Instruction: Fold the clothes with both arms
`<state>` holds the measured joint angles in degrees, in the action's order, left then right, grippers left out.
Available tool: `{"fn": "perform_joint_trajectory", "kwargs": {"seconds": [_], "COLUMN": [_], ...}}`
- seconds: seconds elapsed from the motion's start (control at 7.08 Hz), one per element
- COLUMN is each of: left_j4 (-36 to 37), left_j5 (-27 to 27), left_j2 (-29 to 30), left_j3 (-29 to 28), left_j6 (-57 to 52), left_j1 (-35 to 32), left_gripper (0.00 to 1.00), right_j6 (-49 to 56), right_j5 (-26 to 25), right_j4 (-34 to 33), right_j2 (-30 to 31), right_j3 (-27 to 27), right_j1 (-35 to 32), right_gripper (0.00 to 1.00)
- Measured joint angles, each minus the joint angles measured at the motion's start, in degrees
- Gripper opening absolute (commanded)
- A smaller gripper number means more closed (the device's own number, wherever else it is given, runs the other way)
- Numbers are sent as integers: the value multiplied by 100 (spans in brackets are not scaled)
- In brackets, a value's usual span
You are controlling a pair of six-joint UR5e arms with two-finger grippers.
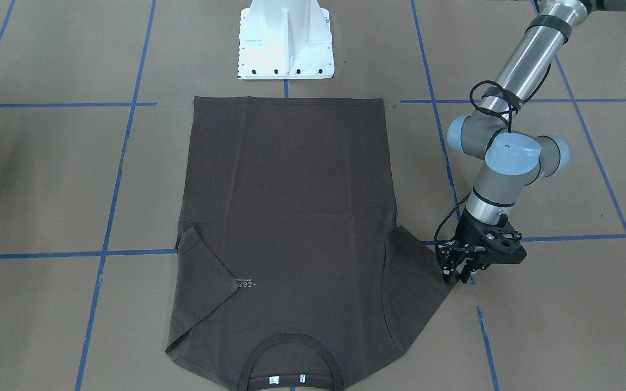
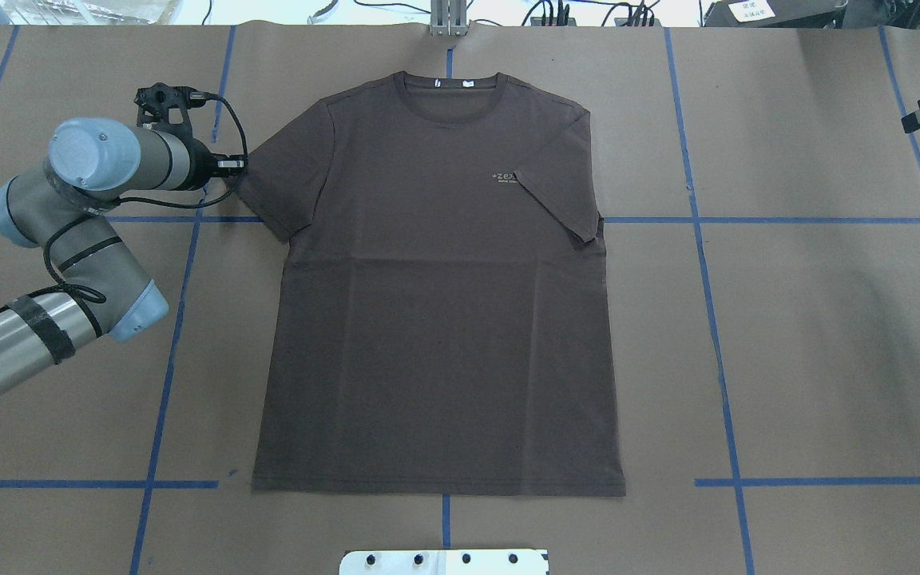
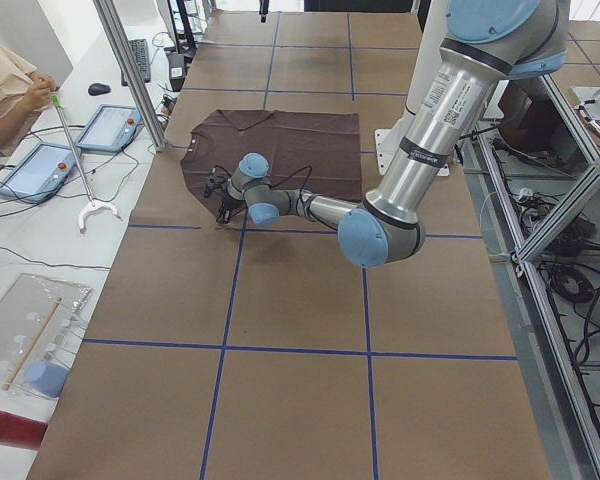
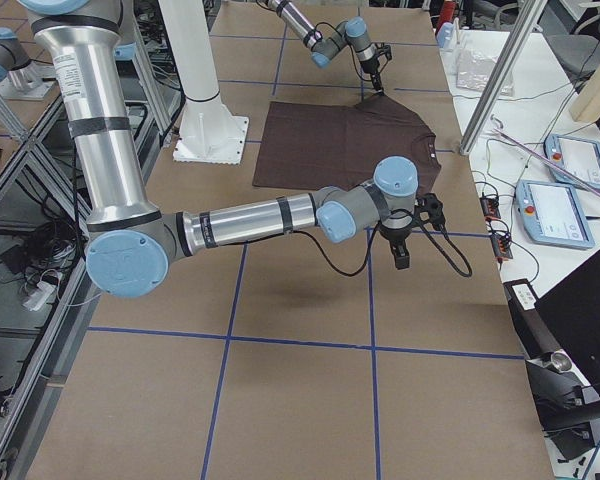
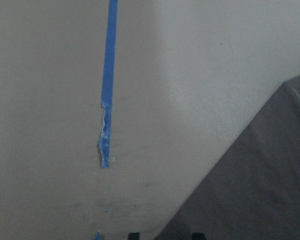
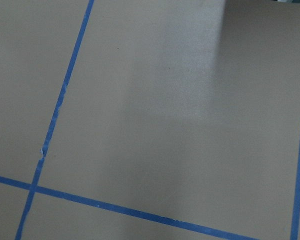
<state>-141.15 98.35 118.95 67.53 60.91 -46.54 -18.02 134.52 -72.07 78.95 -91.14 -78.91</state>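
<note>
On the chest of the dark brown short-sleeved T-shirt (image 2: 436,319) there is a small pale logo (image 2: 504,176). It begins with "+ze"; the rest is covered by cloth, and the smaller line under it is too small to read. Inside the ribbed round collar (image 2: 446,100) there are 2 small white labels (image 2: 436,81), and their writing cannot be read. The T-shirt is of soft matte cloth with a few shallow creases. It lies flat and face up on the brown paper table cover (image 2: 811,335), which is divided into squares by blue tape lines (image 2: 715,319). The collar is at the far side and the straight hem is at the near side, close to the white metal pedestal base (image 1: 286,41). The right sleeve (image 2: 560,192) is folded inward over the chest and makes a pointed flap, while the left sleeve (image 2: 280,180) is spread out flat. The grey tubular left arm (image 2: 93,160) reaches to the outer edge of this left sleeve. The black left gripper (image 1: 456,277) points down there with its jaws a little apart, and in the left wrist view the sleeve edge lies between the 2 fingertips (image 5: 133,235). The black right gripper (image 4: 401,252) hangs above bare paper, well apart from the T-shirt on its right side; if its jaws are wide or narrow, I cannot tell.
</note>
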Motion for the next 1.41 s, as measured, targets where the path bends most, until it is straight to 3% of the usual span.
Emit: {"fn": "perform_joint_trajectory", "kwargs": {"seconds": [0.14, 0.28, 0.85, 1.13, 1.41], "left_j4": [-2, -4, 201, 1223, 2186], "left_j5": [0, 0, 24, 37, 17], "left_j2": [-1, -3, 25, 334, 951], "left_j3": [3, 5, 290, 776, 842], "left_j6": [3, 17, 19, 150, 650], "left_j1": [2, 11, 55, 142, 393], "left_gripper": [23, 0, 0, 0, 0], "right_j6": [0, 0, 0, 0, -6], "right_j5": [2, 3, 4, -4, -14], "right_j4": [0, 0, 0, 0, -2], "right_j2": [3, 5, 1, -4, -30], "right_j3": [0, 3, 12, 9, 10], "right_j1": [-1, -2, -2, -2, 1], "right_gripper": [100, 100, 100, 100, 100]}}
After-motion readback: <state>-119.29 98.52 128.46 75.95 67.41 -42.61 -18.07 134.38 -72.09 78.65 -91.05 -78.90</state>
